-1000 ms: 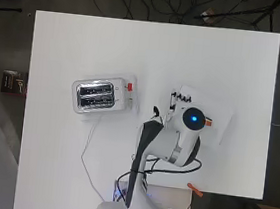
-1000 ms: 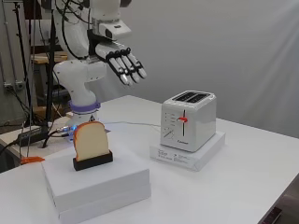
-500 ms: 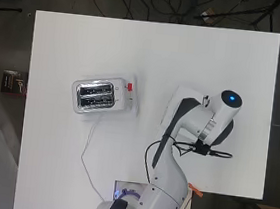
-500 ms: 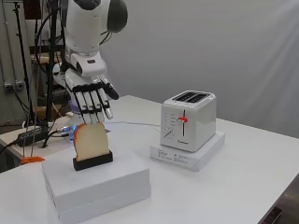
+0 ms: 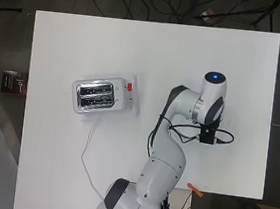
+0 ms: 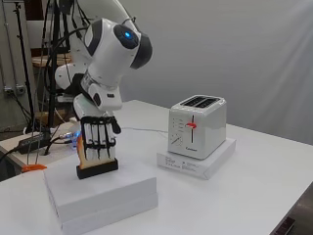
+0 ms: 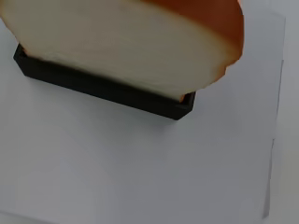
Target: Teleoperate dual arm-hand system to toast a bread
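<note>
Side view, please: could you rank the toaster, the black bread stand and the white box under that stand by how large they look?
1. White box, the widest, though nearest the camera.
2. Toaster.
3. Black bread stand, clearly smallest.
The box and toaster are close enough that nearness may decide it.

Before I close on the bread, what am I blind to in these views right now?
- Overhead view: the hand and bread slice are hidden under the arm.
- Side view: the fingers cover most of the bread slice; contact cannot be told.
- Wrist view: the bread slice is cut off by the edge; the hand and toaster do not show.
</note>
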You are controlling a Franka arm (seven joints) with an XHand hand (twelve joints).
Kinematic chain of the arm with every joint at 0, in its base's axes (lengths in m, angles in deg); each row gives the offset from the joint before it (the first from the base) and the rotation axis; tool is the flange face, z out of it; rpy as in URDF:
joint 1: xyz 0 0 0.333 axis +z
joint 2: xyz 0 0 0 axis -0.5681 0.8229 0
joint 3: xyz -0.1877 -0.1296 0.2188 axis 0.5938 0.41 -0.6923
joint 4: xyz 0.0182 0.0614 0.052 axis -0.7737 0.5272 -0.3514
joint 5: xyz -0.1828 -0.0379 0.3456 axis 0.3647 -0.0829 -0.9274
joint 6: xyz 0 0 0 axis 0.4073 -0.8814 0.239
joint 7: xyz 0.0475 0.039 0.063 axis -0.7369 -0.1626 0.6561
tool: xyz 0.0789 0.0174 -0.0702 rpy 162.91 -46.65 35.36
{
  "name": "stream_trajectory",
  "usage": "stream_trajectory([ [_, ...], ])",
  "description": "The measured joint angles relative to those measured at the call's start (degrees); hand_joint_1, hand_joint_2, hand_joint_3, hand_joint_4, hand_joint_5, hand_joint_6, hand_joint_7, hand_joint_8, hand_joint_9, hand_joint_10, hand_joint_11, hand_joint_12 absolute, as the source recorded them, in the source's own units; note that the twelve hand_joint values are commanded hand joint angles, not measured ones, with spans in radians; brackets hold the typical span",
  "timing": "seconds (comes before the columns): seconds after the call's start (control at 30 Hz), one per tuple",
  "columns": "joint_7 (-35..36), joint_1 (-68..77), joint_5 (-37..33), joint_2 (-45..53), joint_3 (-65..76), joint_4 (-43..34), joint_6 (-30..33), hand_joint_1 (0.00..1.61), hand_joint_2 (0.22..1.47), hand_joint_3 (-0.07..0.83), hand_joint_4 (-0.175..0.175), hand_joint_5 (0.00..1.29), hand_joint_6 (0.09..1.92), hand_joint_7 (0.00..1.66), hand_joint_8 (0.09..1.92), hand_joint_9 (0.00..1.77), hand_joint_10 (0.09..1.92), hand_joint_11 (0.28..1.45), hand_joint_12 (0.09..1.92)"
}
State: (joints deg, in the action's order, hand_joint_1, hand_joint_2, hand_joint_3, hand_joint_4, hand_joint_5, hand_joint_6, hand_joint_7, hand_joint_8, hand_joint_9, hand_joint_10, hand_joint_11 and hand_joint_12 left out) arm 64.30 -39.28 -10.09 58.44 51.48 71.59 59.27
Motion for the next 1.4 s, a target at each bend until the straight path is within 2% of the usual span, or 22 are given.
stream_trajectory([
  [0.3, 0.0, 0.2, 2.2, -2.6, -1.9, 0.2, -1.8, 0.19, 0.87, -0.002, 0.032, 0.41, 0.09, 0.56, 0.09, 0.67, 0.09, 0.52, 0.09],
  [0.53, 1.2, -0.7, 2.7, -3.8, -0.3, 4.7, -1.7, 0.21, 0.88, 0.000, 0.028, 0.41, 0.09, 0.56, 0.09, 0.70, 0.09, 0.53, 0.09],
  [0.6, 2.2, -1.3, 2.5, -2.7, 0.8, 4.9, -0.6, 0.26, 0.93, 0.008, 0.034, 0.46, 0.09, 0.59, 0.09, 0.72, 0.09, 0.54, 0.09],
  [0.63, 2.1, -1.3, 2.7, -2.6, 0.9, 5.3, 0.0, 0.67, 1.00, 0.004, -0.041, 0.59, 0.43, 0.73, 0.35, 0.85, 0.35, 0.64, 0.09],
  [0.67, 1.7, -1.5, 3.0, -3.1, 0.9, 6.3, 0.7, 0.94, 1.06, -0.003, -0.101, 0.71, 0.72, 0.89, 0.64, 1.02, 0.59, 0.70, 0.32],
  [0.7, 1.4, -1.7, 2.9, -3.8, 1.0, 7.3, 1.6, 1.10, 1.10, 0.000, -0.138, 0.75, 0.91, 0.98, 0.82, 1.15, 0.68, 0.70, 0.59],
  [0.73, 1.4, -1.9, 2.3, -4.6, 1.3, 8.2, 2.7, 1.17, 1.13, 0.002, -0.157, 0.75, 1.04, 1.03, 0.92, 1.24, 0.66, 0.67, 0.77],
  [0.8, 1.3, -2.1, 0.7, -5.6, 1.7, 9.3, 5.2, 1.22, 1.16, 0.000, -0.172, 0.73, 1.17, 1.06, 1.00, 1.34, 0.49, 0.64, 0.90],
  [0.93, 0.4, -2.6, -0.6, -3.6, 1.3, 7.7, 5.0, 1.23, 1.18, 0.001, -0.175, 0.69, 1.24, 1.04, 1.05, 1.41, 0.30, 0.64, 0.92],
  [1.07, 0.2, -2.6, -1.1, -3.8, -0.4, 7.1, 2.1, 1.23, 1.19, 0.000, -0.175, 0.69, 1.21, 1.01, 1.14, 1.43, 0.33, 0.63, 1.05],
  [1.13, 0.0, -1.9, -0.7, -6.9, -0.7, 8.4, 3.7, 1.03, 1.21, 0.000, 0.045, 0.74, 1.26, 1.15, 0.78, 1.41, 0.40, 0.63, 1.08],
  [1.17, 0.0, -1.0, -0.6, -9.0, -0.4, 9.3, 4.9, 0.98, 1.22, -0.001, 0.109, 0.76, 1.27, 1.23, 0.58, 1.41, 0.40, 0.63, 1.07],
  [1.2, 0.4, -0.2, -0.9, -10.9, -0.1, 10.1, 6.3, 0.95, 1.22, -0.001, 0.143, 0.77, 1.28, 1.29, 0.41, 1.41, 0.37, 0.63, 1.05],
  [1.23, 1.2, 0.6, -1.6, -13.0, 0.0, 11.3, 8.1, 0.93, 1.23, -0.002, 0.160, 0.77, 1.29, 1.33, 0.29, 1.42, 0.34, 0.63, 1.00],
  [1.3, 3.4, 1.1, -4.3, -17.5, -0.8, 13.9, 12.9, 0.91, 1.23, 0.000, 0.173, 0.76, 1.31, 1.38, 0.15, 1.44, 0.26, 0.64, 0.90],
  [1.33, 5.0, 1.2, -6.7, -19.7, -1.9, 15.2, 15.5, 1.03, 1.21, 0.000, 0.048, 0.75, 1.26, 1.28, 0.45, 1.45, 0.22, 0.65, 0.81],
  [1.37, 6.4, 1.3, -9.7, -21.5, -3.0, 16.1, 17.8, 1.12, 1.19, -0.002, -0.053, 0.74, 1.23, 1.18, 0.71, 1.44, 0.18, 0.66, 0.70],
  [1.4, 8.0, 1.5, -13.3, -22.9, -4.1, 16.5, 19.7, 1.18, 1.18, -0.003, -0.113, 0.72, 1.23, 1.11, 0.87, 1.43, 0.14, 0.67, 0.59],
])
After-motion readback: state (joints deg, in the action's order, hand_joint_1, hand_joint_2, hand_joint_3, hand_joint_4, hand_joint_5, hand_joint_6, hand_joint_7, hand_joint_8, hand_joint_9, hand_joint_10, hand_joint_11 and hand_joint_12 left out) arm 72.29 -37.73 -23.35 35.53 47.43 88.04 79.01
